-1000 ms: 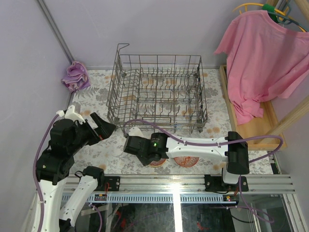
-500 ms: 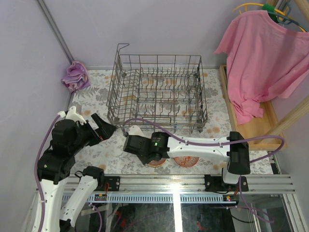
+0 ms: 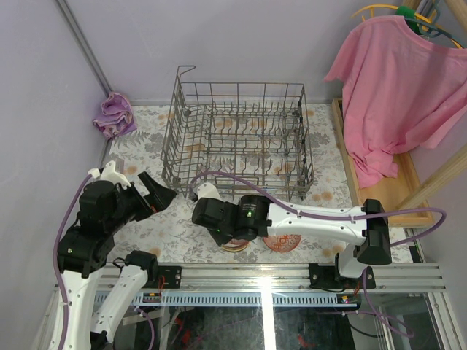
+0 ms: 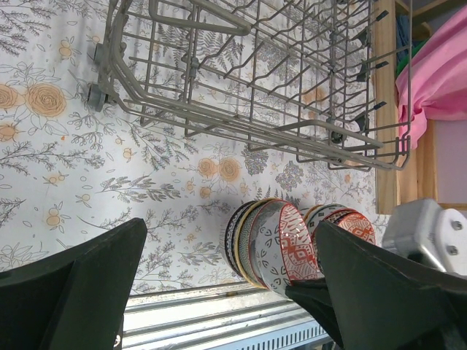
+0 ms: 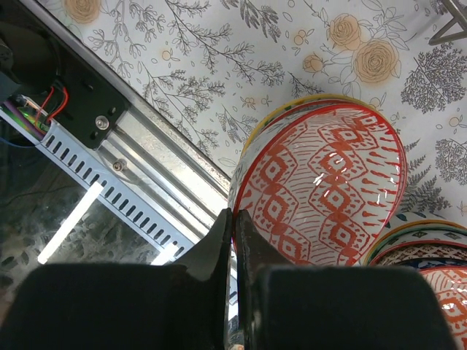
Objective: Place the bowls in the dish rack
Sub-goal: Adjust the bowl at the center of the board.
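Grey wire dish rack (image 3: 172, 135) with no bowl in it yet: the loading has barely begun.
All the bowls (image 4: 281, 244) sit stacked at the near edge of the table (image 3: 139, 146), short of the rack. Over them the right gripper (image 5: 233, 219) is pinched tight on the rim of the top red-and-white bowl (image 5: 328, 193), while the left gripper (image 4: 226, 292) hangs wide open and empty, off to the left.

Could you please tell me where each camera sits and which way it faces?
Top external: above and behind the bases, looking down at the left arm, right arm, dish rack and bowls.
Left wrist: on the left arm, facing the dish rack and bowls; its open fingers frame the view.
Right wrist: looking down on the red-and-white bowl; its fingers pinch the rim.
Shared: the bowls show in all three.
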Tool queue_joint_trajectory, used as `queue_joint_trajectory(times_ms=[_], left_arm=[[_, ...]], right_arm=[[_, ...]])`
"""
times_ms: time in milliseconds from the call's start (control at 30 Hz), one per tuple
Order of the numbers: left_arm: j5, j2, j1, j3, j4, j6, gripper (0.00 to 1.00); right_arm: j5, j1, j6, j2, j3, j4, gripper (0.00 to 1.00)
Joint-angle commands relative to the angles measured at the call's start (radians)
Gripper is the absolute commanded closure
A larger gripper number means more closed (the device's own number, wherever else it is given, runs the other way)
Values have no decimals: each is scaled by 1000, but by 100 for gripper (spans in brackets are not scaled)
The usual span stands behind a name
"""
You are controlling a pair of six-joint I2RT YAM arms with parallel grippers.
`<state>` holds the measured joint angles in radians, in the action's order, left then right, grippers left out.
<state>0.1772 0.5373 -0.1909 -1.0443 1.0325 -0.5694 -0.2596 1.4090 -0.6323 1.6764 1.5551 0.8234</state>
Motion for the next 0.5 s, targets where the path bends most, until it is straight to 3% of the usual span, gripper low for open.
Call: queue_joint_trajectory(times_ms=[0, 267, 467], left_arm=[[85, -13, -6, 12, 0, -7, 0], [157, -37, -6, 64, -9, -25, 0], [362, -116, -5, 208, -117, -169, 2]], right_arm=[[5, 5, -8, -42, 47, -41, 100], [14, 5, -20, -89, 7, -86, 100], [11, 4, -33, -143, -55, -137, 100]])
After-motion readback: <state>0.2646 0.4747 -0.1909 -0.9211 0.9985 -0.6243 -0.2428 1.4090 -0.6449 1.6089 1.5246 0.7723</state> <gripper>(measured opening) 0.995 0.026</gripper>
